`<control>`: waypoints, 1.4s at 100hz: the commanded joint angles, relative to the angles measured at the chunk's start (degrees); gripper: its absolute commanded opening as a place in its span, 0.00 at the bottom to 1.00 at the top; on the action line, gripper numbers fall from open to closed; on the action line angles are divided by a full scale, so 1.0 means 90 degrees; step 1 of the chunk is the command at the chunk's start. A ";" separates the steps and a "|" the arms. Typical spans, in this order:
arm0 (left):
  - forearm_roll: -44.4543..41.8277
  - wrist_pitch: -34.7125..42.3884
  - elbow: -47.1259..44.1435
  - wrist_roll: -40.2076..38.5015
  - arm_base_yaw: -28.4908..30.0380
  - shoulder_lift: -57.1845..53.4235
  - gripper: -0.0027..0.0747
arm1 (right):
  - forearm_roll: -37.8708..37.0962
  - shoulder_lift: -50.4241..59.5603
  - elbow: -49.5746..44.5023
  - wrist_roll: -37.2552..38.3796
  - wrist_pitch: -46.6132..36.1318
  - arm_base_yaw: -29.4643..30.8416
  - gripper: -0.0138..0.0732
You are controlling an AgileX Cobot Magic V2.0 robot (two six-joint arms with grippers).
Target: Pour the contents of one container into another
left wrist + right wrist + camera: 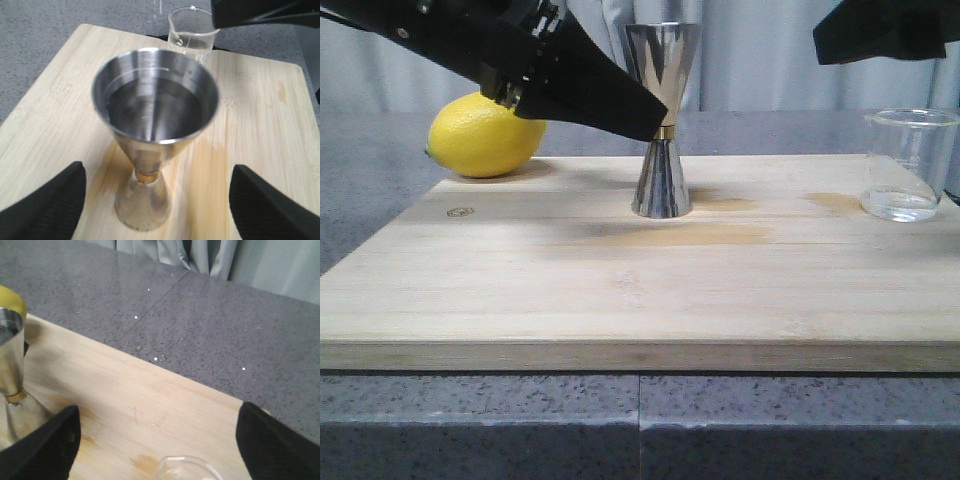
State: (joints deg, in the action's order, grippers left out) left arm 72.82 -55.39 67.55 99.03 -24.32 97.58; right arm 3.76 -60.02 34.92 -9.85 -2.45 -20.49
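Observation:
The steel hourglass jigger (pixel 662 120) stands upright mid-board, gold band at its waist. In the left wrist view the jigger (pixel 155 100) holds clear liquid in its upper cup. My left gripper (pixel 159 172) is open, its fingers (pixel 47 205) wide on either side of the jigger's waist and apart from it. From the front the left gripper (pixel 590 95) reaches in from the upper left. The glass beaker (pixel 910 165) stands at the board's right edge with a little clear liquid. My right gripper (pixel 157 415) hovers open above the beaker's rim (pixel 187 465), holding nothing.
A yellow lemon (pixel 485 135) lies at the board's back left corner. The wooden cutting board (pixel 620 290) rests on a grey speckled counter (pixel 480 410). Wet stains (pixel 720 235) mark the board near the jigger. A grey curtain hangs behind.

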 commanded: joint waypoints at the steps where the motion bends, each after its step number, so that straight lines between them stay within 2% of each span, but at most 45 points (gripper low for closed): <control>1: 0.0036 -0.0009 0.0169 -0.0368 -0.0029 -0.0520 0.74 | 0.0026 0.0134 0.0604 -0.0063 0.0395 0.0004 0.82; 18: -0.0928 0.0398 0.0173 -0.1411 -0.0029 -0.0954 0.74 | 0.0075 0.0134 0.1404 -0.0063 0.1815 0.0004 0.82; 34: -0.2346 0.0771 0.0197 -0.2898 -0.0017 -0.1508 0.74 | 0.0075 0.0134 0.2179 -0.0063 0.3206 0.0004 0.82; 53: -0.4433 0.0801 0.0406 -0.5613 -0.0017 -0.2292 0.74 | 0.0075 0.0277 0.2550 -0.0046 0.4058 0.0004 0.82; 65: -0.5826 0.0576 0.0494 -0.7556 -0.0017 -0.2833 0.74 | 0.0057 0.0513 0.2550 0.0129 0.4434 0.0028 0.82; 91: -0.7975 -0.0649 0.0327 -1.0164 -0.0017 -0.3698 0.74 | -0.0966 0.1183 0.2550 0.0961 0.5270 0.0206 0.82; 111: -0.9085 -0.0785 -0.0512 -1.1793 -0.0017 -0.4439 0.74 | -0.1014 0.1818 0.2309 0.1000 0.5635 0.0744 0.82; 128: -0.9446 -0.0742 -0.1215 -1.2619 -0.0017 -0.5248 0.74 | -0.1014 0.2513 0.1669 0.1374 0.5596 0.0956 0.82; 140: -0.9461 -0.0725 -0.1581 -1.2795 -0.0017 -0.5846 0.74 | -0.1014 0.2995 0.1371 0.1449 0.5554 0.0956 0.82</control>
State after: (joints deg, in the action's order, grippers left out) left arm -11.15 -64.44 53.69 -13.84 -24.32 48.55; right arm -4.42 -35.57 47.23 2.59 51.12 -12.26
